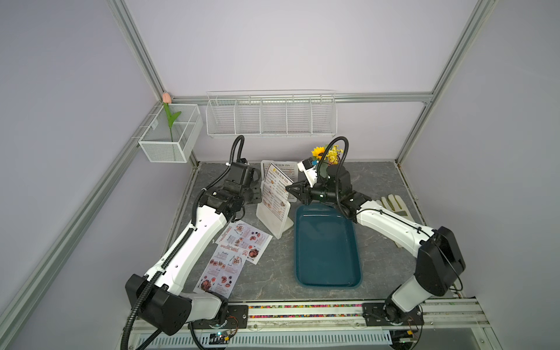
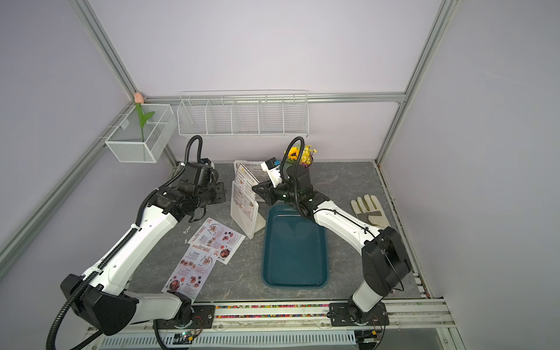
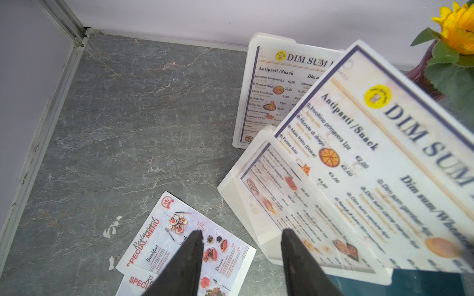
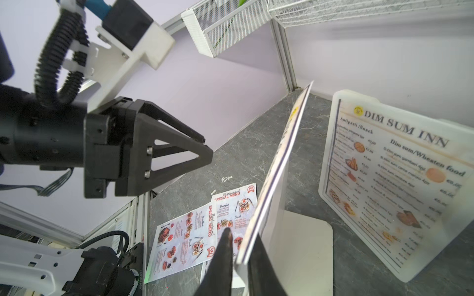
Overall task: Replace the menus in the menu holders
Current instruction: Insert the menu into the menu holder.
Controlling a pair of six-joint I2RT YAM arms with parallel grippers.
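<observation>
Looks barely begun. Standing slantwise, only partly out of the near holder (image 1: 281, 228): one white menu (image 3: 384, 143), with the right gripper (image 4: 242, 233) set narrowly around its edge; firm pinch or not, impossible to tell. Parted and empty, just beside that holder: the left gripper (image 3: 241, 232). Lying flat on the table (image 1: 272, 278), not yet used: two pink menus (image 1: 245, 239). Still filled: the back holder (image 3: 272, 38), with the second white menu (image 3: 269, 87). Left to do, apparently: empty both, slide pink sheets in. Readable: "DIM SUM INN", "Antipasti /Snack", "Dim sum/Wheaten food", "Restaurant SPECIAL MENU", "Breakfast", "Dinner".
</observation>
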